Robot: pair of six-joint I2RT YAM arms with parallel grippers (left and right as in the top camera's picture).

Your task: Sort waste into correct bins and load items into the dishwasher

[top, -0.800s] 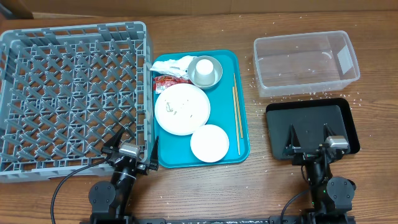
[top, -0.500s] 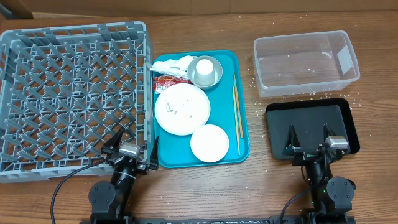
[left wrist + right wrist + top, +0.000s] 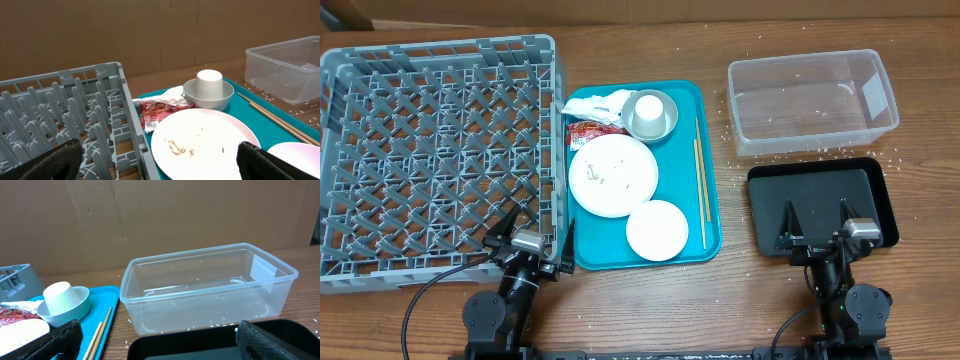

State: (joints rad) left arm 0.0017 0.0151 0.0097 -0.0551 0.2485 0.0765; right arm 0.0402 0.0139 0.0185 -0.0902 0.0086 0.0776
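Observation:
The teal serving tray [image 3: 685, 100] holds a large white plate [image 3: 613, 175] with food bits, a small white dish [image 3: 657, 230], a bowl with an upturned cup [image 3: 650, 115], chopsticks [image 3: 700, 190], a crumpled napkin [image 3: 600, 103] and a red wrapper [image 3: 585, 132]. The grey dish rack [image 3: 440, 45] lies to the left. The clear tub [image 3: 805, 58] and black tray [image 3: 815, 185] lie to the right. My left gripper [image 3: 542, 228] is open and empty at the rack's near right corner; its fingers [image 3: 50, 162] straddle the rack's right wall. My right gripper [image 3: 816, 215] is open and empty over the black tray [image 3: 200, 342].
Loose white rice grains [image 3: 810, 152] are scattered on the wooden table around the clear tub and black tray. A cardboard wall stands behind the table in both wrist views. The rack's wall [image 3: 135, 130] sits between my left fingers.

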